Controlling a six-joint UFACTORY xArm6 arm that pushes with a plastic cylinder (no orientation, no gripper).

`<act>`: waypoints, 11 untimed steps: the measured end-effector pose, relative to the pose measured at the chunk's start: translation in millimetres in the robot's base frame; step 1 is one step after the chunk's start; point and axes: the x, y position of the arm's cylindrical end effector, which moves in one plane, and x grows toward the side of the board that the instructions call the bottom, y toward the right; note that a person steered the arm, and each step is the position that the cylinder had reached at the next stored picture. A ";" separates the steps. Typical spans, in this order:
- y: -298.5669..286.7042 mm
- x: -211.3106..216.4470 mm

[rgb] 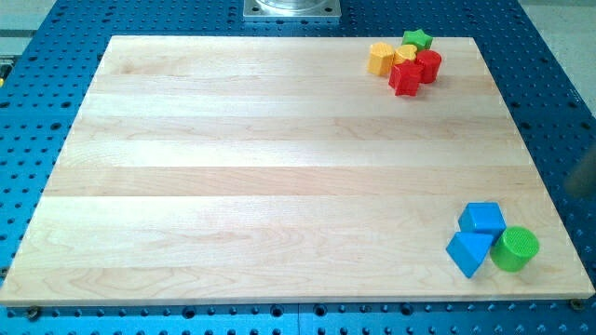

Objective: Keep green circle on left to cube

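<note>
The green circle block [515,248] stands near the board's bottom right corner. The blue cube [482,220] sits just up and to the left of it, close or touching. A blue triangle block [468,251] lies directly left of the green circle and below the cube, against both. The green circle is therefore on the cube's right side. My tip does not show clearly. Only a faint grey blur [582,175] hangs at the view's right edge, above and to the right of these blocks.
The wooden board [261,167] lies on a blue pegboard. At its top right is a tight cluster of a yellow block [380,58], a smaller yellow block [405,53], a green star [417,39], a red cylinder [428,65] and a red star [405,79]. A metal base [291,8] sits at the top centre.
</note>
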 end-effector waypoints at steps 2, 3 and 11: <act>-33.9 26.5; -61.8 26.5; -206.0 30.1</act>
